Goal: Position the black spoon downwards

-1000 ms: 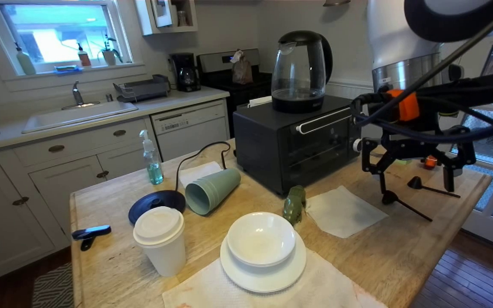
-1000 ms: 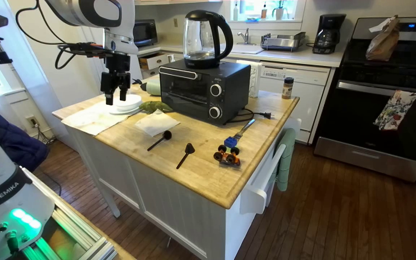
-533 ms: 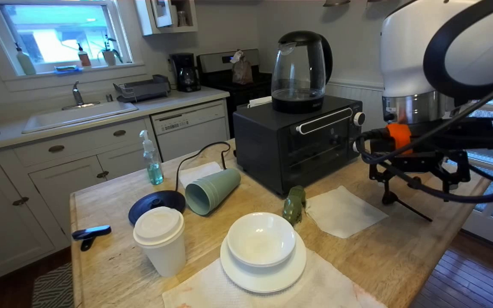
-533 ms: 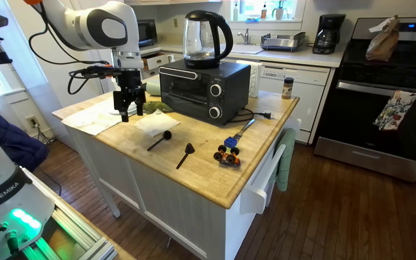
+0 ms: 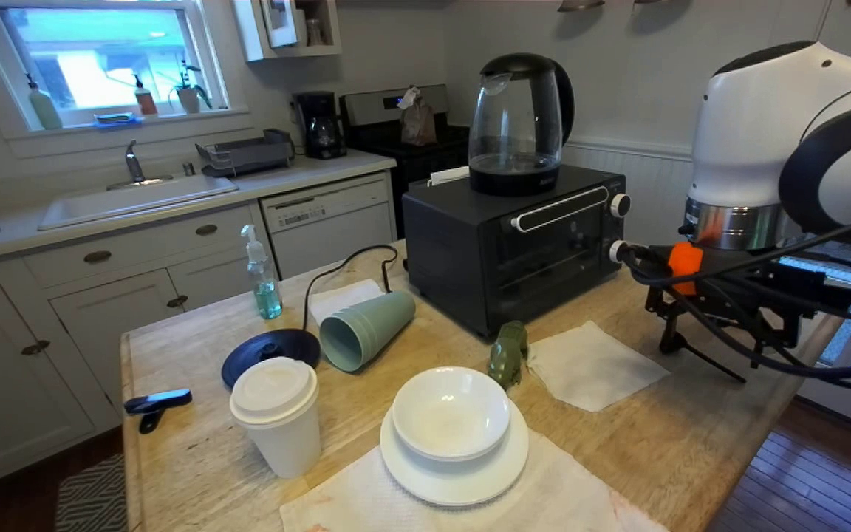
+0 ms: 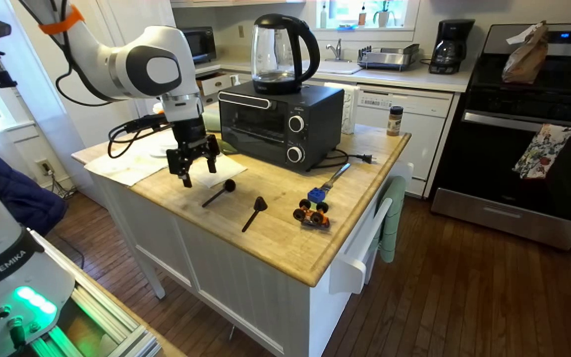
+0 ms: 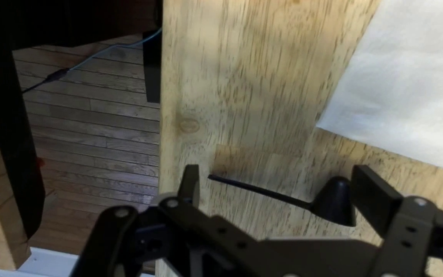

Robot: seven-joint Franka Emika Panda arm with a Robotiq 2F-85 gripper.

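Brings the gripper, spread wide, lower over the wooden table and nearer the black spoon than a second ago.

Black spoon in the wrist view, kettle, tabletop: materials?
Black spoon: probably plastic, matte-looking; evenly dark, no metallic glint, though coated metal is possible.
Kettle: glossy glass or clear plastic body, since it's see-through; black handle, smooth and opaque, looks plastic.
Tabletop: wood, by its grain; soft highlights suggest satin finish.

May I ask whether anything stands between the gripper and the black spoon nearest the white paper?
Nothing visible: in the wrist view, the black spoon shows unblocked ahead of the open gripper; the white paper lies apart.
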